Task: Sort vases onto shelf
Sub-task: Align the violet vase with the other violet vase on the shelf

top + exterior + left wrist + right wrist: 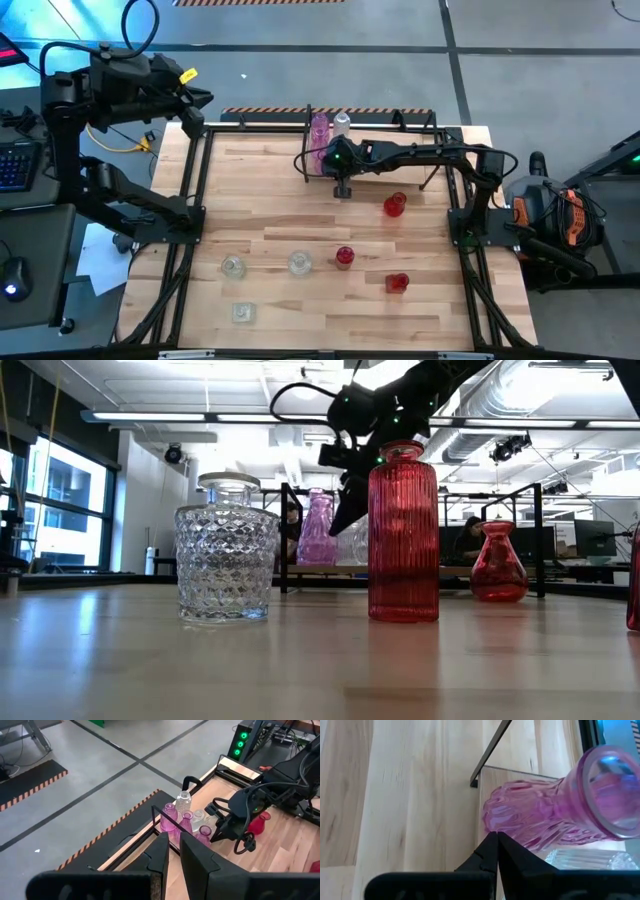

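- Biggest risk I can see: your right hand [342, 188] sits right next to the pink vases [319, 135] already on the shelf [372, 117]. Its fingers are pressed together with nothing in them, and in the right wrist view the tips are just beside a pink vase [555, 815]. Swing sideways instead of backing off cleanly and you'd likely tip it into its neighbours.
- Also the cable looping off that wrist hangs near the shelf frame. Could snag if you pull away fast.
- Next pick is probably one of the red ones. The red vase [395, 205] is nearest your right hand, so a low sweep could clip it.
- Pose: right arm is stretched across the back of the bench [300, 320], hand pointing down at the shelf's front edge.
- Left hand [172, 851] is parked high off the bench's back-left corner, fingers nearly together with a thin gap, holding nothing.
- Still loose on the bench: three red ones and three clear ones [233, 266] near the front.
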You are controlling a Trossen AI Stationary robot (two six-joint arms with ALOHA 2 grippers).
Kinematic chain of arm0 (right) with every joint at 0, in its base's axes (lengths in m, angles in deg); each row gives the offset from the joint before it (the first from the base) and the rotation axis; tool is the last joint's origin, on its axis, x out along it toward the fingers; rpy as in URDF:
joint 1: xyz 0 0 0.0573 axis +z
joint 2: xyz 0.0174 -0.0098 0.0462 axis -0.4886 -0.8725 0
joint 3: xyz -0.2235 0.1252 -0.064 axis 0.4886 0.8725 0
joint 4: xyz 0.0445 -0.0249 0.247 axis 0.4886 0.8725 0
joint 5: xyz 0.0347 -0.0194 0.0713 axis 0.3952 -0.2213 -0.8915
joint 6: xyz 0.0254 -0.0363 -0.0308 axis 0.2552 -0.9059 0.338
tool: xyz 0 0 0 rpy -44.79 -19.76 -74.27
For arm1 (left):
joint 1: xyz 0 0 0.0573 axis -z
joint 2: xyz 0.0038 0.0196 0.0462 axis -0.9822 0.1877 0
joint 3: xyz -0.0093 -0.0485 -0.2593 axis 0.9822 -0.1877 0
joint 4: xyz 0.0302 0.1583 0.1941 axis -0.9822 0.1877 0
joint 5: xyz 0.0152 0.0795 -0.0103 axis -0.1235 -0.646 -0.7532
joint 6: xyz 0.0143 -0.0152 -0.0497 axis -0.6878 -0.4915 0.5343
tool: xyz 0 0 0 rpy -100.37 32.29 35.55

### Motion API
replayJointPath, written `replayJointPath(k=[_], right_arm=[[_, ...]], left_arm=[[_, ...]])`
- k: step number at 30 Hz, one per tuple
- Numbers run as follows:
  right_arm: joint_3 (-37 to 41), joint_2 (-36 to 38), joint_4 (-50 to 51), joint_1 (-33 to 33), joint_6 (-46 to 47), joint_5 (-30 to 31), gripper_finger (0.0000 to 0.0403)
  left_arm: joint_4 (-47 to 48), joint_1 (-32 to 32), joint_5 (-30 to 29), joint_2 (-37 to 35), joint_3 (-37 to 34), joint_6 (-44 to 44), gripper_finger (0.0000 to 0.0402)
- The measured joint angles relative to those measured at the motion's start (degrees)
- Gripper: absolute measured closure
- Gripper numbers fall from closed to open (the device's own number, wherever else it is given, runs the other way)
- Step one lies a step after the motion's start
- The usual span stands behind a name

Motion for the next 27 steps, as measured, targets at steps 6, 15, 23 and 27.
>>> replayJointPath(k=[6, 15, 23, 27], right_arm=[[0.0, 0.0, -1.6, 0.0, 0.0, 0.0, 0.0403], [0.0, 0.0, -0.9, 1.3, 1.1, 0.1, 0.0403], [0.0, 0.0, 0.2, 1.5, 0.6, 3.9, 0.0403], [0.0, 0.0, 0.1, 0.8, 0.5, 4.2, 0.0403]], left_arm=[[0.0, 0.0, 0.0, 0.3, 0.0, 0.0, 0.0367], [0.0, 0.0, 0.0, 0.3, 0.0, 0.0, 0.0367], [0.0, 0.0, 0.1, 0.3, 0.0, 0.0, 0.0367], [0.0, 0.0, 0.1, 0.3, 0.0, 0.0, 0.0367]])
